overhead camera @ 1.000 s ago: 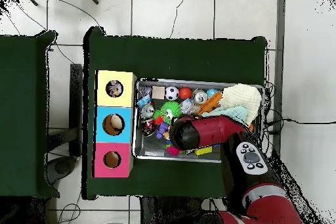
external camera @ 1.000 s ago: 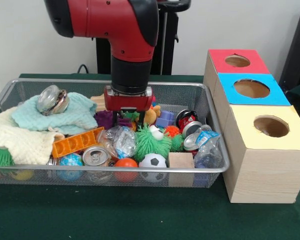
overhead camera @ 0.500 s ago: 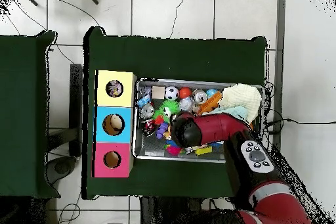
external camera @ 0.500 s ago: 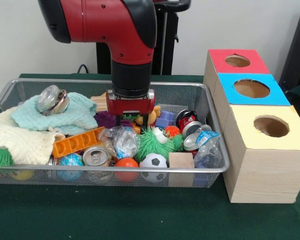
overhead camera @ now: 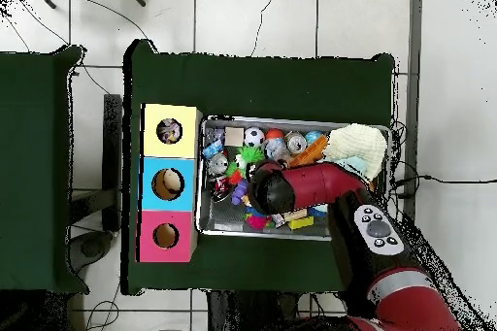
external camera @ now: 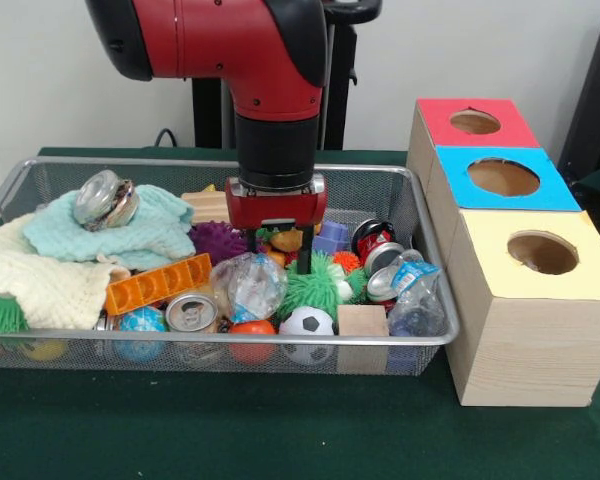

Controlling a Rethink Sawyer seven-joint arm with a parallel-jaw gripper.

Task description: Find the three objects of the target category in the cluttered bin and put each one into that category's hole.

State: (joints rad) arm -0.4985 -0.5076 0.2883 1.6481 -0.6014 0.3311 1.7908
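The wire bin is packed with toys, cans and cloths. My gripper hangs over its middle, its fingers apart and dipped into the clutter on either side of a small orange toy. Just in front sits a green spiky ball, with a soccer ball and an orange ball nearer the front rim. A purple spiky ball lies to the left. From above, the arm hides the gripper and the bin's middle.
Three wooden boxes stand beside the bin, with a red hole, a blue hole and a yellow hole. Cans, a wooden block, an orange plastic piece, a crumpled bag and cloths fill the bin.
The gripper has shifted right in the front view and come toward the front a little, from over the purple ball to the orange toy beside the green spiky ball.
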